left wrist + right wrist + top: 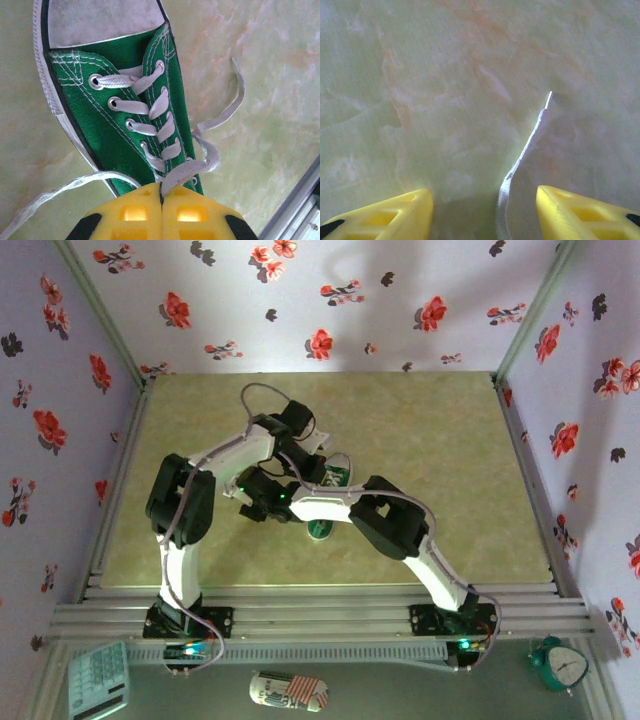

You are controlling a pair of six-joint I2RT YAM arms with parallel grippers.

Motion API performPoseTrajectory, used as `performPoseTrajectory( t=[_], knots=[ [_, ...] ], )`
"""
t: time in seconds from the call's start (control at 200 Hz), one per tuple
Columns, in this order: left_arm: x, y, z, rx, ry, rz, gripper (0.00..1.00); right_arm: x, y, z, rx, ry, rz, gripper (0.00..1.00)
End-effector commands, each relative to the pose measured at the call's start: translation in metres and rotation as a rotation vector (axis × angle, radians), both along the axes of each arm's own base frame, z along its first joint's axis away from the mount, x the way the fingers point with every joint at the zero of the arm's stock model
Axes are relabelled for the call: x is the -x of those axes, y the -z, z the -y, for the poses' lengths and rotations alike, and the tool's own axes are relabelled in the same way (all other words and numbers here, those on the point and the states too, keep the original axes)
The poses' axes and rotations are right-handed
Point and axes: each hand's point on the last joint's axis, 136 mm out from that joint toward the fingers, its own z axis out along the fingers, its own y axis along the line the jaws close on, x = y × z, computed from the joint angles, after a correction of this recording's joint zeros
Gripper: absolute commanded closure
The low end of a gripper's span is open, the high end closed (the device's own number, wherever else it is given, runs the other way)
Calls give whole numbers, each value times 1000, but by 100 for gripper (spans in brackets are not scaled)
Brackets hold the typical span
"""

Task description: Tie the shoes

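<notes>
The green sneaker (95, 117) lay on its sole near the middle of the table (470, 490), about midway between the left and right edges. Its white rubber toe cap pointed away from the left wrist camera. Its white laces (155, 107) crossed through the eyelet rows. Two loose ends left the shoe near the top eyelets. One (75, 185) trailed flat over the surface on one side of the shoe, and the other (230, 107) curved out over the surface on the opposite side.

The left gripper (161, 202) sat right over the top eyelets. Its yellow fingers were pressed together with no gap, and a strand of lace ran into the seam between them, pinched there.

The right gripper (485, 212) was low over bare tabletop with its yellow fingers (385, 215) well apart. A loose lace end (525, 150) lay on the surface between them, touching neither, its stiff tip pointing away from the gripper.

From above, both arms bent inward over the shoe and covered part of it.

Beyond the near edge, on a grey ledge, a calculator (98, 680) lay toward the left corner. A striped oblong thing (288, 692) lay near the middle, and a teal alarm clock (557, 665) stood toward the right corner
</notes>
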Motion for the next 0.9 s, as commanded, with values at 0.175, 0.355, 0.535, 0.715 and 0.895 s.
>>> performPoseTrajectory(
  t=[0.175,0.355,0.535,0.715,0.895],
  knots=[
    [1,2,4,9,29,-28,100,-18,56,34,108,138,-157,55],
    [1,4,5,8,29,-34,100,-20,64,43,125,175,-174,73],
    [2,4,6,7,34,-35,100,-24,58,45,121,183,-149,88],
    [1,5,6,8,30,-34,100,-9,31,33,63,89,-123,100],
    [1,4,6,13,28,-30,100,34,8,25,37,-66,-79,100]
  ],
)
